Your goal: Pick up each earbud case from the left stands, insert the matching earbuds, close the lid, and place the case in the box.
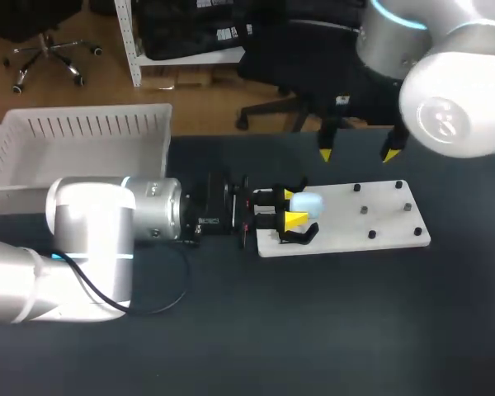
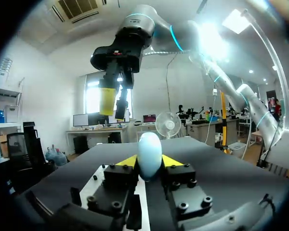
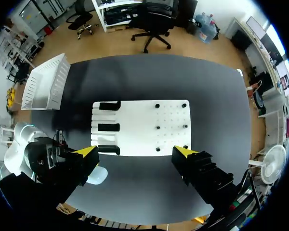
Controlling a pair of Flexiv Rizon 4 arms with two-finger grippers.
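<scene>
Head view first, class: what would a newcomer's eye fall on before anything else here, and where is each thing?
The pale blue case stands out most, clamped between the yellow tips of the left gripper over the left end of the white board. Above the board's far edge hangs the right gripper, open and empty. A white box sits at the table's far left corner.
</scene>
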